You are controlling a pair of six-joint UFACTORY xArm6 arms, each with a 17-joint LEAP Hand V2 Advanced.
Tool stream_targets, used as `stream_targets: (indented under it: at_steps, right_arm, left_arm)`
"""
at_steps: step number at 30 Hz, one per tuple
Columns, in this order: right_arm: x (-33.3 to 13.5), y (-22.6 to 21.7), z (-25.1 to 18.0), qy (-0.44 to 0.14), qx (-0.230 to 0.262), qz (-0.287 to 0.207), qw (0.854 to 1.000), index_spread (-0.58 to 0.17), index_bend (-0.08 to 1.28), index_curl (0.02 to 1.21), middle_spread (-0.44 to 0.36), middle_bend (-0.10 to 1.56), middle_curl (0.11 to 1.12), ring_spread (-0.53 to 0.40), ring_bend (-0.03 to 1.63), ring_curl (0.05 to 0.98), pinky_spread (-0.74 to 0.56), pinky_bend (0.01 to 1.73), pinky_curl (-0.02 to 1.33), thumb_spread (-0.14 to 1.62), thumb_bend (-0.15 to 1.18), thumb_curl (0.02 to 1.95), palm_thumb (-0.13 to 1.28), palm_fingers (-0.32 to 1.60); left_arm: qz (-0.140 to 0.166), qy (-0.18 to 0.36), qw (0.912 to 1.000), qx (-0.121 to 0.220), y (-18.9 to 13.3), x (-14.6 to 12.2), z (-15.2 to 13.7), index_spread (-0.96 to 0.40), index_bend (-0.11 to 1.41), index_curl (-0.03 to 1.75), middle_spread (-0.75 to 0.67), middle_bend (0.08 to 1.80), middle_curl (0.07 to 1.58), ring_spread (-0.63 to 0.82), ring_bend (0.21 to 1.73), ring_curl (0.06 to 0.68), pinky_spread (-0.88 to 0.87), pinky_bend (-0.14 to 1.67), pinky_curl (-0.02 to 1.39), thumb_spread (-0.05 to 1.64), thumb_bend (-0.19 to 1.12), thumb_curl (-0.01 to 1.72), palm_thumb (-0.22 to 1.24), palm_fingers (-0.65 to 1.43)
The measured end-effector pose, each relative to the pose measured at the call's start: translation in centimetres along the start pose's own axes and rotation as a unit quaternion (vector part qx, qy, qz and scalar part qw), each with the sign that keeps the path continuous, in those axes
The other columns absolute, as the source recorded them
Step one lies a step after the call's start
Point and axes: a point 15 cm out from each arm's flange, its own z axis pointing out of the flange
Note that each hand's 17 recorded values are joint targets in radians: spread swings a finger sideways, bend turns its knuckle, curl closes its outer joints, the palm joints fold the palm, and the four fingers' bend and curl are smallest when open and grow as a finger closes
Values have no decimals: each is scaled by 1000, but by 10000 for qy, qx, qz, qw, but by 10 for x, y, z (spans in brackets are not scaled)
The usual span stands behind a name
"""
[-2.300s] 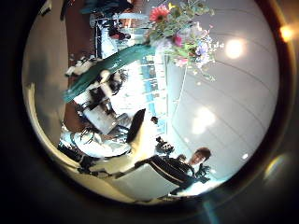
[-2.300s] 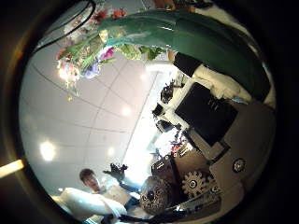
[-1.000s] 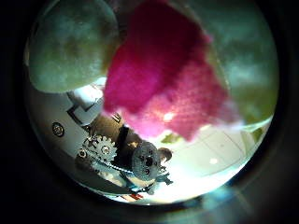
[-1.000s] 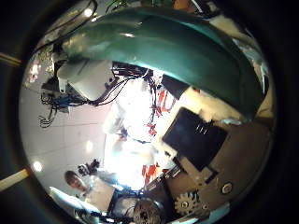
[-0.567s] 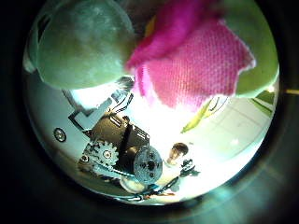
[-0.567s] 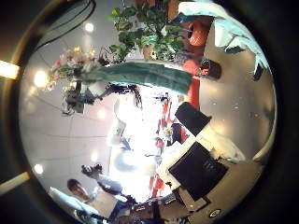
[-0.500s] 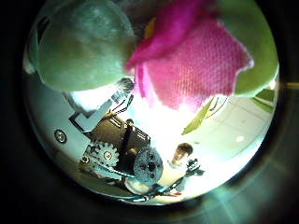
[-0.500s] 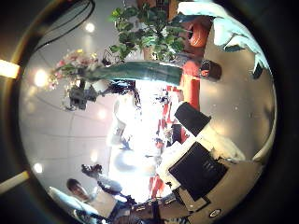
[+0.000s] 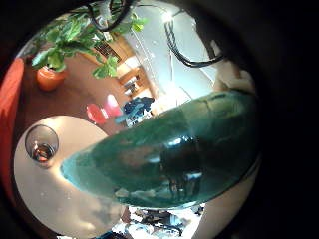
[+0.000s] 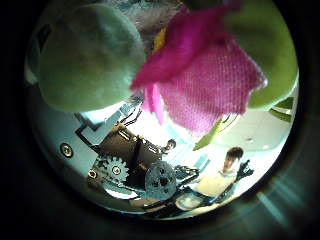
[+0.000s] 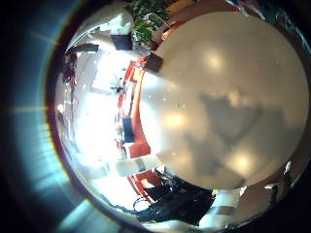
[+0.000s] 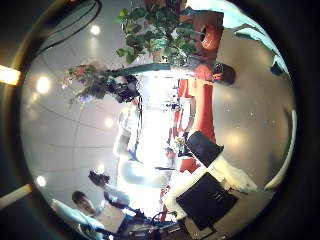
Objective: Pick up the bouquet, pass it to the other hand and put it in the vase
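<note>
The bouquet's dark green wrap (image 9: 169,159) fills much of the left little finger side palm view, close against that palm. Its pink flower (image 10: 200,75) and pale green leaves crowd the left thumb side palm view, above my left hand's (image 10: 135,175) geared parts. In the right thumb side palm view the whole bouquet (image 12: 100,78) is small and distant, with my left hand (image 12: 126,90) dark at its stem. My right hand (image 12: 210,195) is away from it, with nothing between its fingers.
A potted plant (image 9: 65,40) stands on the floor beyond the table; it also shows in the right thumb side palm view (image 12: 155,35).
The wrap lay close across the top of the right thumb side palm view a second ago; now the bouquet is small and far there. The right hand has let go and drawn away. The flowers stay close to the left palm.
</note>
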Motion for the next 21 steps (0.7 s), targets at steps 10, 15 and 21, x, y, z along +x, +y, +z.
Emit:
stream_targets:
  at_steps: [10,15,21]
  right_arm:
    - [1,0,1,-38,27,53,10000,-380,196,413,-47,409,394,27,776,303,387,780,462,1010,-25,542,713,53]
    - [2,-5,0,-7,100,84,9999,-370,160,374,-6,352,370,72,732,280,410,767,432,1014,-25,532,699,46]
    - [3,-6,0,-9,133,109,9999,-365,159,343,7,324,359,101,709,265,425,751,404,1015,-24,528,698,58]
  left_arm:
    - [93,-313,9990,293,-16,-26,1,-704,822,1300,-513,1230,1046,-377,1687,626,-568,1298,1208,1074,218,991,1079,850]
    - [12,-323,9989,340,-21,-43,2,-707,808,1321,-514,1226,1047,-377,1685,622,-575,1285,1227,1079,211,1009,1081,855]
    - [-124,-297,9990,312,-22,-60,7,-710,792,1340,-515,1219,1048,-377,1682,618,-583,1269,1245,1091,205,1029,1081,863]
